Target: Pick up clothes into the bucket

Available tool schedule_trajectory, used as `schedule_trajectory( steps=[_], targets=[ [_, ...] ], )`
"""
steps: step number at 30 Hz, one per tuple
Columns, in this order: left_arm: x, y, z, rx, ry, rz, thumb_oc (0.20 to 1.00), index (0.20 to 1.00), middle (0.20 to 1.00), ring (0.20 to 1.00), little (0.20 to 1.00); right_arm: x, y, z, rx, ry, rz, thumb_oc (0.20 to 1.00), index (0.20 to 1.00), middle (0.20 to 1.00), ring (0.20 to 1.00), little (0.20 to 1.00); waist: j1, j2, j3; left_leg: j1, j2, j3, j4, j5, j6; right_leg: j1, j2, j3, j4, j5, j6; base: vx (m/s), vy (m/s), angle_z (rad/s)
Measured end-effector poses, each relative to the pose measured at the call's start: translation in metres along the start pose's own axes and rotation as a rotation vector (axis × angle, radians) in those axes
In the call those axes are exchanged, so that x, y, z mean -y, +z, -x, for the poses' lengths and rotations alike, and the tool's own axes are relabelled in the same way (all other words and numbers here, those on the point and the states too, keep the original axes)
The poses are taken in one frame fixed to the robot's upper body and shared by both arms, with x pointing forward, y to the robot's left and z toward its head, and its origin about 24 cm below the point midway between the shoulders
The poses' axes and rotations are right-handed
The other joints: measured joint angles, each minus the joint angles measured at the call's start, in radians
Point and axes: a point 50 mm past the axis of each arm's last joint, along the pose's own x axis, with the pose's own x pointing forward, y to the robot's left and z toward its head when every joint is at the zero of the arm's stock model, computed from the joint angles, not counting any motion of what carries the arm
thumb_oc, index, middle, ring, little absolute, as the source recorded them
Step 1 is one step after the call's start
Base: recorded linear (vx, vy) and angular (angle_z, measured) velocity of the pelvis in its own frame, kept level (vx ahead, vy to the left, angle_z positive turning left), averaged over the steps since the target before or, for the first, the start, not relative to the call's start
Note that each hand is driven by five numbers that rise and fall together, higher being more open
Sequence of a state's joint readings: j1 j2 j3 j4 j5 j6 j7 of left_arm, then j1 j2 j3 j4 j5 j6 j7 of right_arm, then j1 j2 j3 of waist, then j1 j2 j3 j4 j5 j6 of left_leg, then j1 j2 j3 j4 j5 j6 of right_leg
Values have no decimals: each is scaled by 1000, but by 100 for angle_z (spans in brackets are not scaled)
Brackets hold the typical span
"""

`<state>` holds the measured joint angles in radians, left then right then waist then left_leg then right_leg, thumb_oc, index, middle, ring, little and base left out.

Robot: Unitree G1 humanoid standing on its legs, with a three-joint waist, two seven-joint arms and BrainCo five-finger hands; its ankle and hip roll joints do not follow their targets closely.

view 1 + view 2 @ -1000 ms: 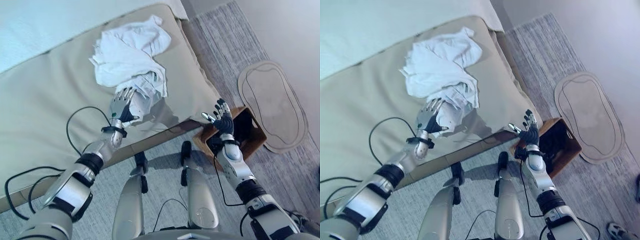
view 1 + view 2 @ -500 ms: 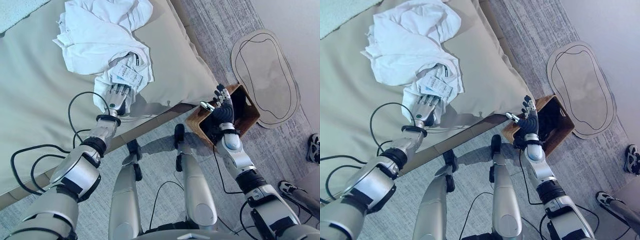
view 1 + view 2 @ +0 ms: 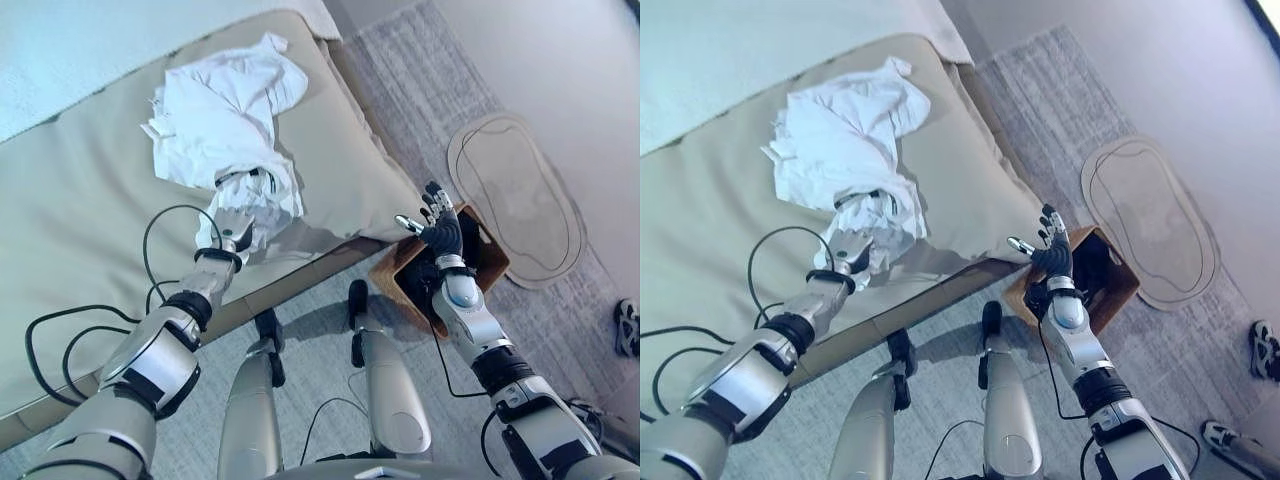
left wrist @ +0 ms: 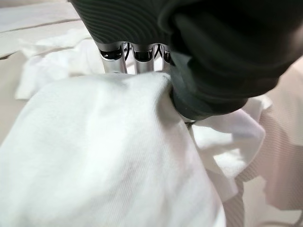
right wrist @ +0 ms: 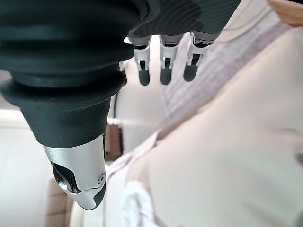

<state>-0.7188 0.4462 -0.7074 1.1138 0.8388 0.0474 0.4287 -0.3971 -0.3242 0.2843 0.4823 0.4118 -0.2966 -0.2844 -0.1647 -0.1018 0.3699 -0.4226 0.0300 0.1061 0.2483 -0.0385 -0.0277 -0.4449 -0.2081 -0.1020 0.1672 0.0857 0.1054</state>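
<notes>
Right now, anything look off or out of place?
Only the white clothes, lying crumpled on the bed; the left hand is at their near edge. The brown box stands upright on the floor by the open right hand.

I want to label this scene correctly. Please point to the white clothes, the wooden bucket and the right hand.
white clothes [image 3: 222,115], left eye view, middle of the crumpled pile.
wooden bucket [image 3: 391,277], left eye view, near outer wall.
right hand [image 3: 441,235], left eye view, dark back cover.

Clothes [image 3: 228,128] lie on the bed [image 3: 90,200] just past the left hand [image 3: 236,224] — the bucket [image 3: 478,262] sits on the floor behind the right hand [image 3: 439,228].
</notes>
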Motion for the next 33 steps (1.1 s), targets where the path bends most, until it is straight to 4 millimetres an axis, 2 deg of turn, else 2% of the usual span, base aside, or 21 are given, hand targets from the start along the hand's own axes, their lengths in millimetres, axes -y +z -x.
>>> schedule_trajectory(
  steps=[1, 3, 4, 5, 6, 7, 8, 9, 10, 13, 15, 18, 21, 25, 29, 32, 33],
  targets=[
    [15, 6, 9, 9, -35, 42, 200, 200, 200, 200, 200, 4, -8, 6, -27, -6, 6, 1000, 1000, 1000, 1000, 1000, 11, 3, -37, 24, -2, 0, -24, 3, 1, 22, 1, -4, -17, 0, 0, 114, -21, -1],
    [20, 9, 14, 19, -39, 76, 200, 200, 200, 200, 200, 6, -13, 10, -45, -10, 8, 1000, 1000, 1000, 1000, 1000, 19, 3, -48, 55, -2, -3, -45, 8, 0, 56, 2, -13, -34, 0, 1, 118, -17, 7],
    [19, 12, 19, 29, -11, 158, 200, 200, 200, 200, 200, 9, -17, 14, -60, -17, 8, 1000, 1000, 1000, 1000, 1000, 27, 3, -48, 88, -3, -9, -64, 13, -1, 92, 3, -22, -52, 1, 1, 98, -7, 19],
    [9, 26, 27, 95, 74, 301, 200, 200, 200, 200, 200, 23, -29, 26, -107, -65, 8, 1000, 1000, 1000, 1000, 1000, 51, 9, -63, 132, -5, -18, -91, 23, -2, 140, 5, -36, -78, 3, 3, 85, -22, 26],
    [8, 30, 30, 116, 85, 348, 200, 200, 200, 200, 200, 26, -34, 30, -126, -75, 11, 1000, 1000, 1000, 1000, 1000, 69, 19, -75, 138, -6, -30, -99, 25, -2, 157, 2, -49, -88, 2, 3, 127, -31, 29],
    [7, 30, 34, 115, 94, 424, 200, 200, 200, 200, 200, 27, -37, 33, -139, -78, 11, 1000, 1000, 1000, 1000, 1000, 73, 22, -80, 152, -8, -37, -111, 29, -6, 176, 2, -60, -100, 2, 3, 81, -39, 31],
    [1, 27, 45, 82, 154, 619, 200, 200, 200, 200, 200, 31, -43, 39, -164, -86, 15, 1000, 1000, 1000, 1000, 1000, 78, 24, -82, 189, -12, -51, -139, 38, -6, 223, 2, -76, -132, 5, 7, 73, -37, 32],
    [-2, 27, 51, 79, 174, 708, 200, 200, 200, 200, 200, 35, -47, 43, -183, -102, 14, 1000, 1000, 1000, 1000, 1000, 80, 26, -84, 206, -14, -60, -151, 42, -8, 250, 3, -89, -152, 7, 10, 63, -46, 37],
    [-4, 25, 57, 81, 193, 807, 200, 200, 200, 200, 200, 42, -54, 49, -219, -124, 25, 1000, 1000, 1000, 1000, 1000, 102, 34, -101, 221, -15, -72, -168, 46, -12, 273, 4, -103, -168, 8, 10, 72, -53, 31],
    [-17, 16, 66, 86, 229, 951, 200, 200, 200, 200, 200, 45, -59, 54, -244, -119, 41, 1000, 1000, 1000, 1000, 1000, 123, 45, -125, 236, -17, -93, -201, 62, -17, 306, 10, -129, -210, 18, 15, 41, -28, 23],
    [-36, 12, 72, 146, 293, 1022, 200, 200, 200, 200, 200, 48, -64, 59, -267, -105, 60, 1000, 1000, 1000, 1000, 1000, 132, 49, -132, 252, -17, -101, -216, 68, -17, 334, 15, -140, -239, 26, 16, 51, -18, 18],
    [-62, 7, 77, 249, 351, 1049, 200, 200, 200, 200, 200, 41, -65, 58, -274, -29, 106, 1000, 1000, 1000, 1000, 1000, 137, 53, -145, 289, -14, -110, -241, 74, -24, 374, 22, -155, -257, 30, 17, 40, -13, 8],
    [-88, 11, 84, 374, 395, 1114, 200, 200, 200, 200, 200, 29, -67, 59, -281, 105, 219, 1000, 1000, 1000, 1000, 1000, 154, 53, -170, 320, -10, -105, -260, 75, -26, 390, 25, -154, -257, 29, 17, 48, -6, -7],
    [-111, 17, 89, 507, 405, 1213, 200, 200, 200, 200, 200, 13, -66, 57, -274, 270, 345, 1000, 1000, 1000, 1000, 1000, 155, 53, -191, 360, -5, -103, -280, 77, -30, 420, 31, -154, -257, 23, 18, 63, -11, -1],
    [-132, 21, 87, 613, 417, 1303, 200, 200, 200, 200, 200, -1, -62, 52, -242, 367, 391, 1000, 1000, 1000, 1000, 1000, 155, 58, -221, 381, 2, -104, -296, 79, -31, 433, 33, -154, -257, 19, 17, 42, -10, 0],
    [-139, 24, 85, 651, 416, 1324, 200, 200, 200, 200, 200, -11, -58, 49, -222, 426, 395, 1000, 1000, 1000, 1000, 1000, 155, 64, -230, 389, 2, -103, -296, 80, -31, 440, 33, -154, -257, 19, 17, 48, -7, -1],
    [-142, 32, 84, 688, 397, 1345, 200, 200, 200, 200, 200, -23, -54, 49, -203, 486, 398, 1000, 1000, 1000, 1000, 1000, 156, 67, -236, 396, 2, -100, -297, 80, -31, 447, 33, -153, -257, 19, 17, 46, -5, -4]
  ],
)
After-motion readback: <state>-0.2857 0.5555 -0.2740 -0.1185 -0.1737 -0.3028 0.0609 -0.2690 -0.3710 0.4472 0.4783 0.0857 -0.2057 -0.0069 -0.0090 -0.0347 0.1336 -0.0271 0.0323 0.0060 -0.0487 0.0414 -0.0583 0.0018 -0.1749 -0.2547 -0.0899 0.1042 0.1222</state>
